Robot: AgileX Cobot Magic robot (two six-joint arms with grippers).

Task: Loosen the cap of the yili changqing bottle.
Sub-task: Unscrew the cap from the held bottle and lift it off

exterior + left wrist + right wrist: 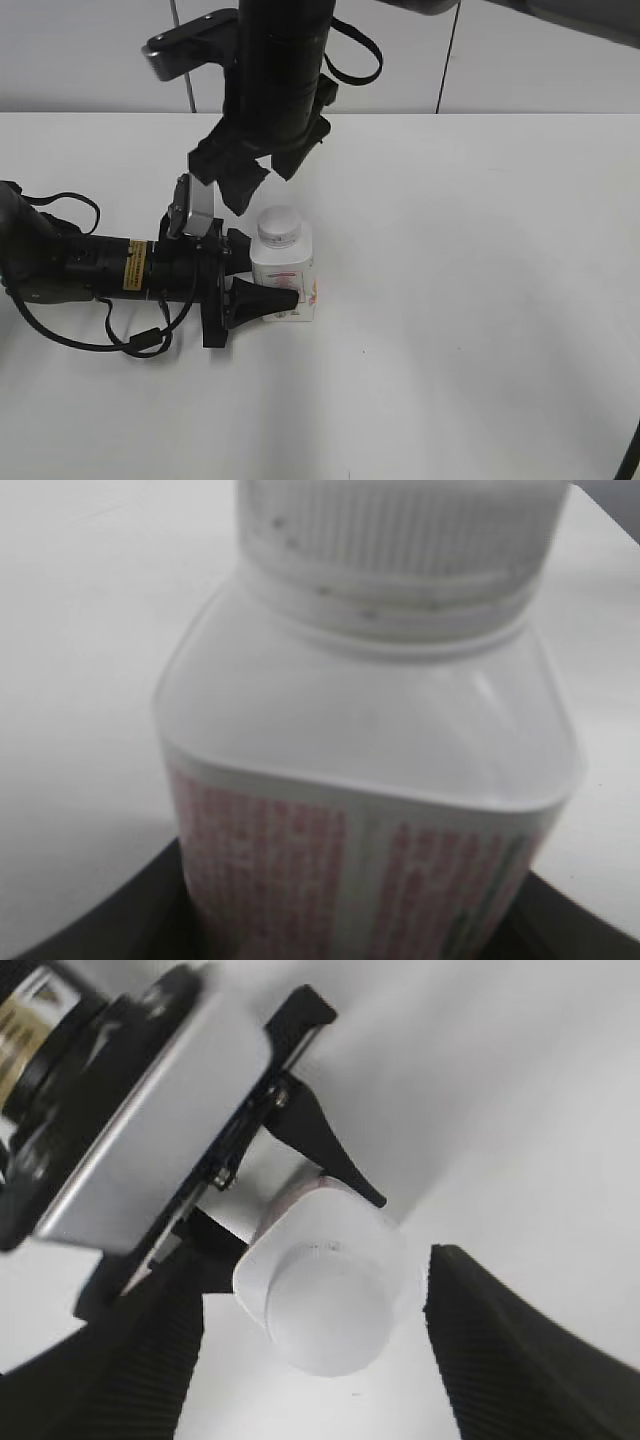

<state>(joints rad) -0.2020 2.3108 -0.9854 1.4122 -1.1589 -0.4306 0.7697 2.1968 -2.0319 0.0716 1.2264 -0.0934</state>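
The yili changqing bottle (283, 280) stands upright on the white table, white with pink-red print. Its white ribbed cap (279, 226) sits on the neck. My left gripper (250, 283) lies low on the table and is shut on the bottle's body; the left wrist view shows the bottle (370, 810) close up between the dark jaws, with the cap (400, 535) at the top. My right gripper (250, 170) hangs open above and just left of the cap. In the right wrist view the cap (325, 1315) lies between the two open fingers (312, 1360), untouched.
The white table (480, 300) spreads around the bottle. A pale wall with panel seams stands behind it. The left arm's black body and cables (70, 265) lie along the table's left side. The left gripper's silver housing (140, 1130) shows in the right wrist view.
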